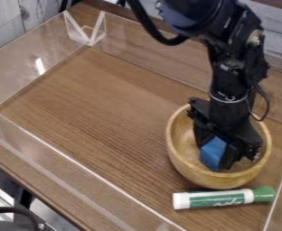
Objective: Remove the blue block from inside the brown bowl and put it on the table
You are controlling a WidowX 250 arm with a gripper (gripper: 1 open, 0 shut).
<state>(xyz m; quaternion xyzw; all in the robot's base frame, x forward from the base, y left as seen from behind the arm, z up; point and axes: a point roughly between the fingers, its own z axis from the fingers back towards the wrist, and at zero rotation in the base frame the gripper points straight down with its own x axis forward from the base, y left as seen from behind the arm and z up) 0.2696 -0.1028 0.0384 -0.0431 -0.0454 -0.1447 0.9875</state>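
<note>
The blue block (pixel 212 152) sat inside the brown bowl (pixel 183 155), low against its floor, so it could only be taken from above. The gripper (pixel 220 153) pointed straight down into the bowl for that reason, its jaws closed on the block from either side. Just in front of the bowl a green-and-white marker (pixel 223 196) lay on the table (pixel 95 99); the bare wood left of the bowl looked the safer spot to set the block down.

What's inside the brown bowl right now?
The blue block sits inside the brown bowl, with the end effector closed around it. The bowl's floor beneath them is covered.
</note>
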